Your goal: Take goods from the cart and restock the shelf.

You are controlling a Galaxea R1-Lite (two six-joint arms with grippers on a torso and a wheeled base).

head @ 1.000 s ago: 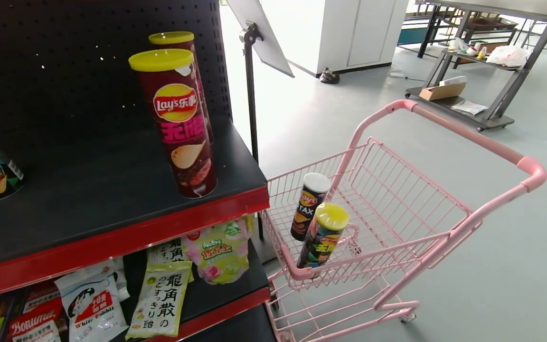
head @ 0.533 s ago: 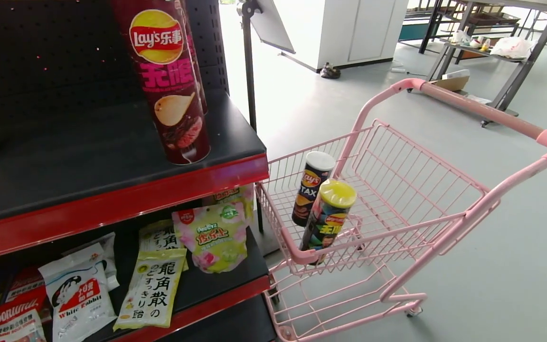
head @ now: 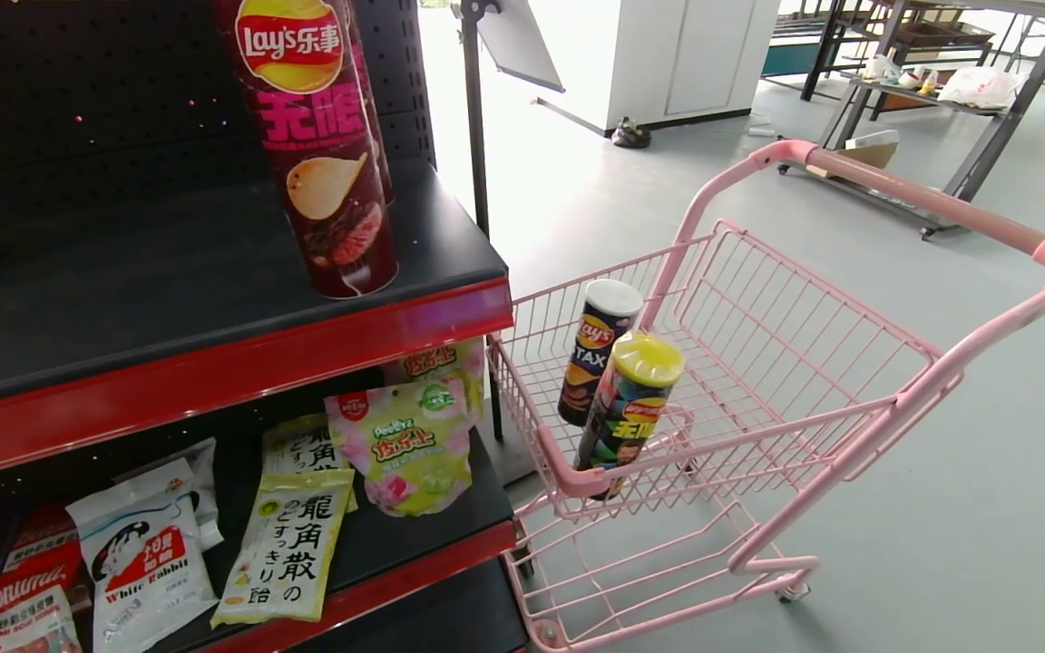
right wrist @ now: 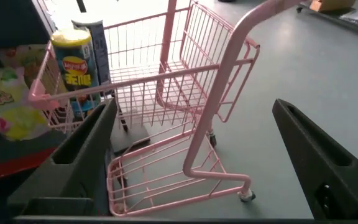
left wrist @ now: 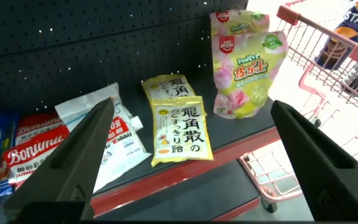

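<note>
Red-edged shelf (head: 232, 372) on the left carries a tall maroon chip can (head: 327, 172) near its front corner, with snack bags (head: 405, 444) lying on the level beneath. To the right, the pink cart (head: 903, 195) stands just beside the shelf's end. Two cans stand in the corner of the cart nearest the shelf: a white-lidded can (head: 597, 363) and, just in front of it, a yellow-lidded can (head: 629, 408); whether the two touch I cannot tell. By my reading the step in hand is the approach for another pick, since goods wait in the cart and neither hand has one. The next move calls for bringing a hand over the cart's wire wall to close round one can, probably the yellow-lidded one as it stands nearest, without knocking its neighbour. The left hand (left wrist: 191, 104) is spread wide and grasps nothing, hanging before the snack bags. The right hand (right wrist: 194, 102) is likewise spread wide and empty, facing the cart, well apart from the cans.
</note>
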